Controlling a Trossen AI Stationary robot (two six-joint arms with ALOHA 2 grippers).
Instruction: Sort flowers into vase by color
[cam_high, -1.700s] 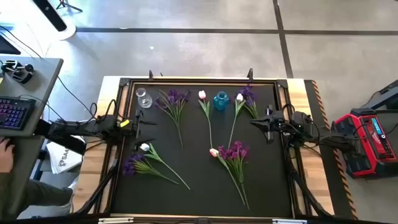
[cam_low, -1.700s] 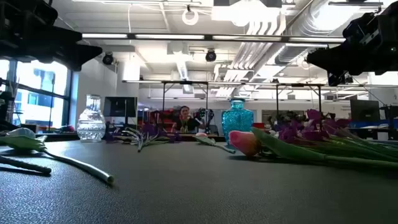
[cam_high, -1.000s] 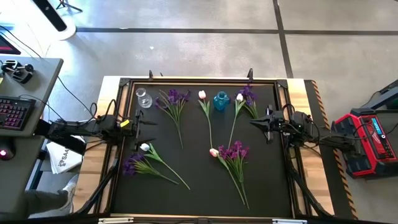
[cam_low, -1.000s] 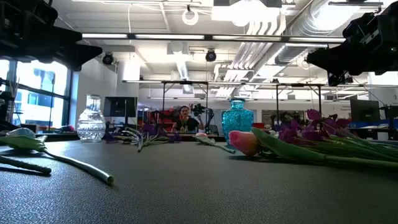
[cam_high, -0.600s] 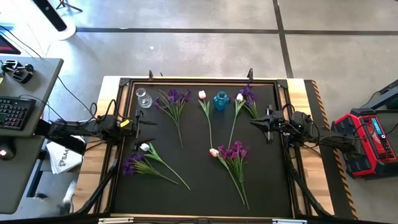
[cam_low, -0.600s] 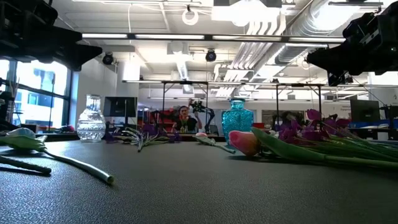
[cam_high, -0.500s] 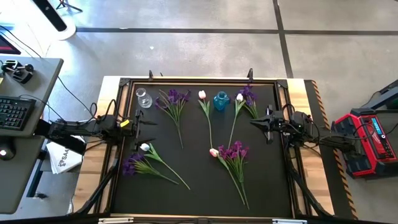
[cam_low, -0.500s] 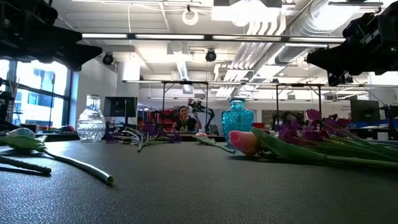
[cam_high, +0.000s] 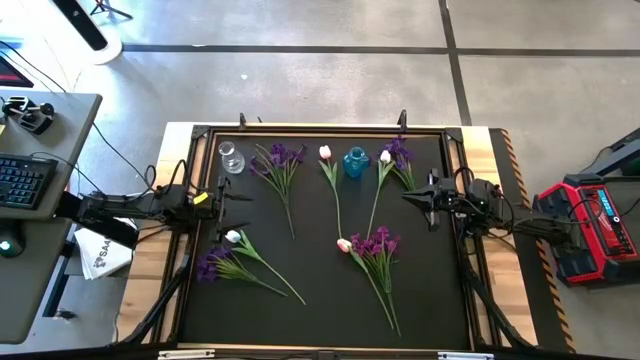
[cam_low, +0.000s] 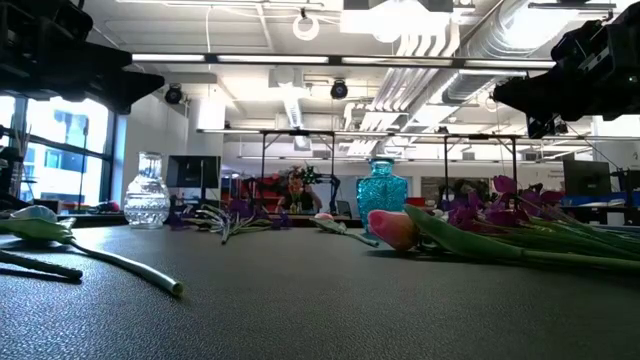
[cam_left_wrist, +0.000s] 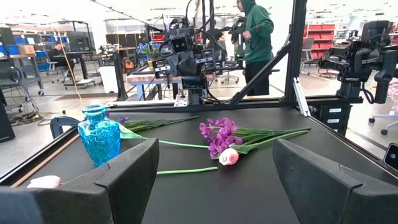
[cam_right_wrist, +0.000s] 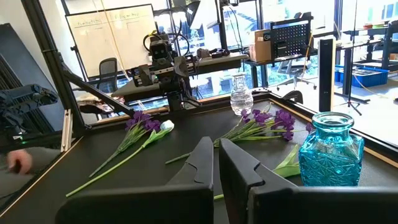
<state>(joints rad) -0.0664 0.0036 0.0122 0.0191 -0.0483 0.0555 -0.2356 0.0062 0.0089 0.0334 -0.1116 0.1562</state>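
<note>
While both arms wait at the sides of the table, the left gripper (cam_high: 232, 195) hangs above the mat's left edge with its fingers (cam_left_wrist: 127, 180) spread wide and nothing between them. The right gripper (cam_high: 418, 198) hangs above the mat's right edge, its fingers (cam_right_wrist: 199, 165) drawn narrow with only a thin slit between them, also holding nothing.

Just beside the left gripper, a white tulip (cam_high: 233, 237) and purple blooms (cam_high: 208, 267) lie together near the front left. A clear vase (cam_high: 230, 157) stands at the back left corner, with a purple bunch (cam_high: 280, 156) next to it. A blue vase (cam_high: 355, 161) stands at the back centre, between a pink tulip (cam_high: 325, 153) and a white tulip with purple blooms (cam_high: 392, 154). Another purple bunch with a pink tulip (cam_high: 370, 243) lies in the middle of the black mat (cam_high: 320, 300).
</note>
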